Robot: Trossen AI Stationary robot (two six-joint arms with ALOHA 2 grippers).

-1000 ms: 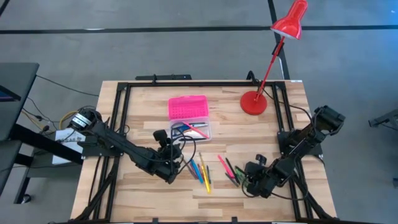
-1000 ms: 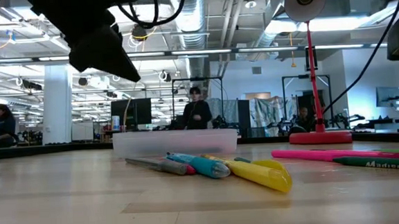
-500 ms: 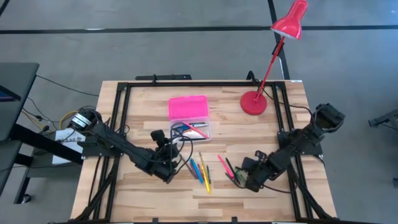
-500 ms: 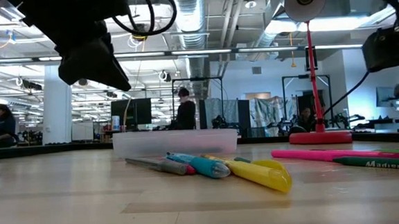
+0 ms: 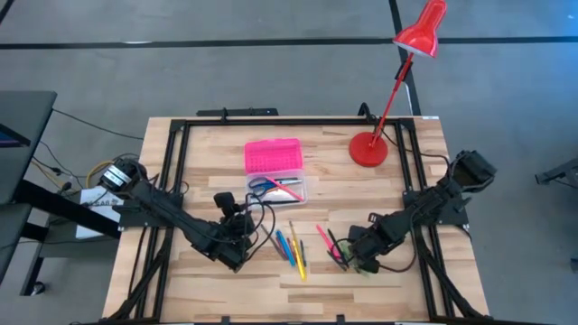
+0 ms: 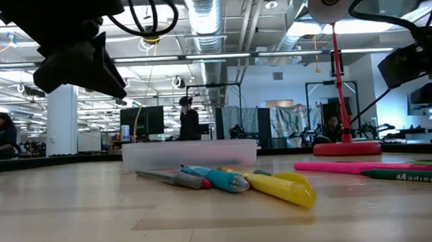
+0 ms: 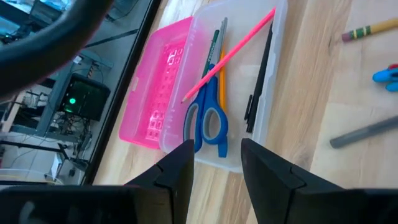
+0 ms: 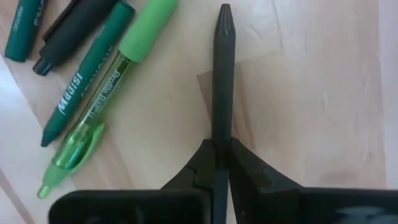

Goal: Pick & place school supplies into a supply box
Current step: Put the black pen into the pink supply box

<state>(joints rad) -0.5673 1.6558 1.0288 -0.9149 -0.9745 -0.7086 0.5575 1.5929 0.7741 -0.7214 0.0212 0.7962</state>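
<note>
Firmly, right gripper (image 8: 222, 163) around black pen (image 8: 223, 74)

Both arms are dark, almost black, made of slim segments joined by thick round joints. Black cables loop loose over the left tool (image 5: 237, 236) and the right tool (image 5: 354, 257). The fingers (image 7: 264, 177) are matte black, flat-sided, with angled edges and narrowing tips.

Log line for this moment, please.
right gripper shut on black pen | left gripper part open, near supply box | scissors inside
</note>
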